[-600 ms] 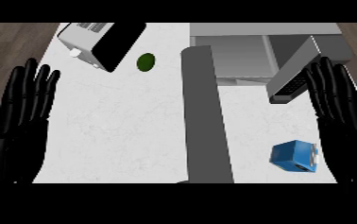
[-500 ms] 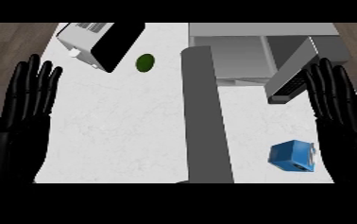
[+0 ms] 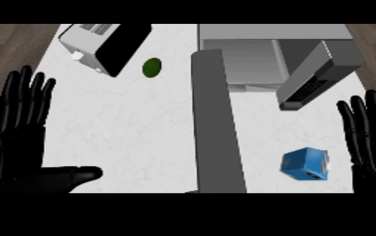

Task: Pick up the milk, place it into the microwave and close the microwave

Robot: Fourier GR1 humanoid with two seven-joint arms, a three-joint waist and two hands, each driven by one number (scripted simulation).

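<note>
Two open hands, left hand (image 3: 26,130), right hand (image 3: 361,135), blue milk (image 3: 305,163) unlabelled

Milk (image 3: 305,163): small blue carton with a white patch, lying tilted on the white bench (image 3: 140,125), lower right. Microwave (image 3: 275,63): grey, at the top right, door (image 3: 219,120) swung wide open, cavity exposed. Milk sits outside, in front of the door.

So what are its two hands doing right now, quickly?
Left hand: open, fingers straight, holding nothing.
Right hand: open, fingers straight, holding nothing; the blue milk carton sits untouched beside it.
</note>
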